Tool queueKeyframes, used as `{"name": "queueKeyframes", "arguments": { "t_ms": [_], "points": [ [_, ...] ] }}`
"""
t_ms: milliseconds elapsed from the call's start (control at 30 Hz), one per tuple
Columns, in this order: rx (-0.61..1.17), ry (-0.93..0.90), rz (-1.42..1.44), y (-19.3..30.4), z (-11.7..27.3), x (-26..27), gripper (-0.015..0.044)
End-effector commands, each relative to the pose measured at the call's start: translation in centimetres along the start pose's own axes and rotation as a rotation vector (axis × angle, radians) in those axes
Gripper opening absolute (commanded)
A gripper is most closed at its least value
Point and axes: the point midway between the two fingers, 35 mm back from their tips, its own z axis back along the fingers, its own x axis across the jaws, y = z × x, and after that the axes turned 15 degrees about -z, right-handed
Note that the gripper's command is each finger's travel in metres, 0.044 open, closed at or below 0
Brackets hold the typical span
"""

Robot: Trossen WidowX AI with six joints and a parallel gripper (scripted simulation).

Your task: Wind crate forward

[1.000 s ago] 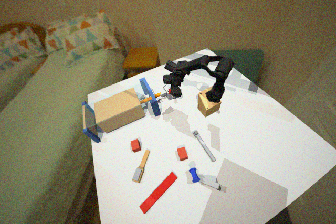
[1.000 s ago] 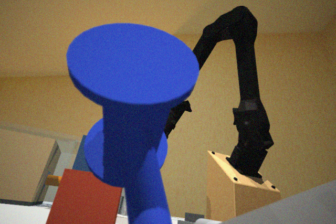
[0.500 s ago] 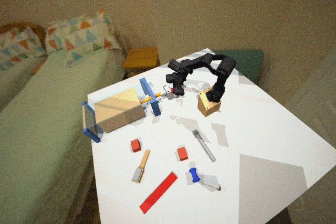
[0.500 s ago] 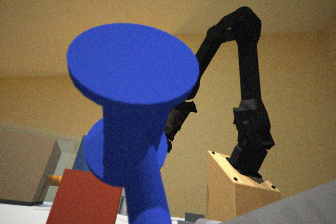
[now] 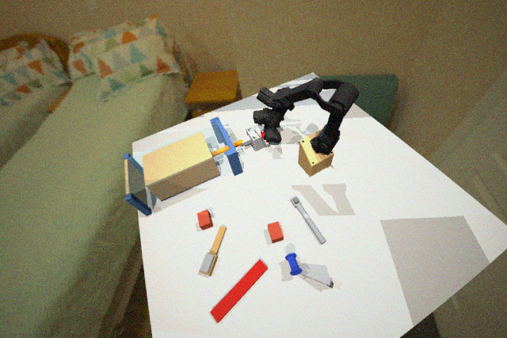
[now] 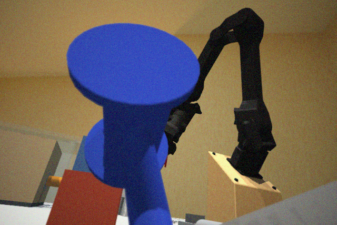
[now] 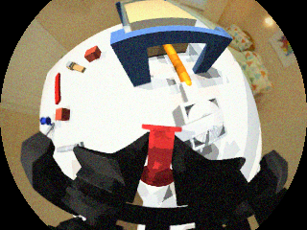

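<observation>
The tan crate [image 5: 180,158] [image 6: 24,162] [image 7: 158,18] sits flat behind the blue frame [image 5: 235,161] [image 7: 139,64], with a gap between its front and the frame. A yellow-orange rod [image 5: 226,150] [image 7: 178,64] runs from the crate through the frame towards the grey winch [image 5: 257,142] [image 7: 179,116]. My gripper [image 5: 267,137] [image 7: 160,135] is shut on a red spool-shaped grip [image 7: 160,141], beside the winch. The fingers hide the lower part of the grip. I cannot tell whether its key sits in the winch hole.
A second blue frame [image 5: 139,206] stands at the crate's rear. Two red blocks [image 5: 204,219] [image 5: 275,232], a wooden brush [image 5: 218,240], a red bar [image 5: 239,290], a silver wrench [image 5: 310,222] and a crank-like tool with a blue grip [image 5: 293,263] lie on the bench. The arm stands on a wooden base [image 5: 310,162].
</observation>
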Motion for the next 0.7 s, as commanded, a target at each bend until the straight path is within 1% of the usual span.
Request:
{"name": "queueKeyframes", "arguments": {
  "t_ms": [0,667],
  "points": [
    [0.017,0.026,-0.021,1.0,0.3,-1.1,0.0000],
    [0.017,0.028,-0.021,2.1,1.0,-2.8,0.0000]
  ]
}}
